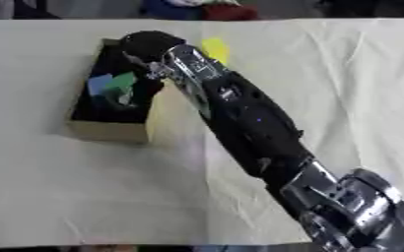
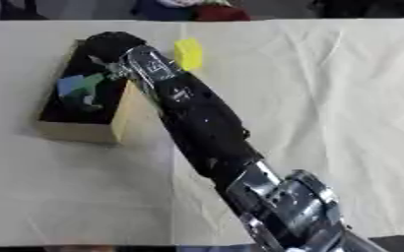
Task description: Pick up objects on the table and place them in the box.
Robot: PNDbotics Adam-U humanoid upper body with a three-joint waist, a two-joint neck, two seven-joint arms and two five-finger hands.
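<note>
A shallow cardboard box [image 2: 74, 132] with a dark inside stands at the left of the table. A blue block [image 1: 99, 85] and a green block [image 1: 122, 81] lie in it side by side. My right arm comes in from the lower right and stretches across the table. Its black right hand [image 2: 111, 43] hangs over the far end of the box, and what it may hold is hidden. A yellow block [image 2: 188, 53] sits on the cloth just right of the box's far corner, beside my wrist. My left hand does not show.
A cream cloth [image 2: 326, 98] covers the table. Dark, blue and red shapes lie beyond the far edge [image 1: 197, 10]. My forearm [image 1: 249, 123] crosses the middle of the table diagonally.
</note>
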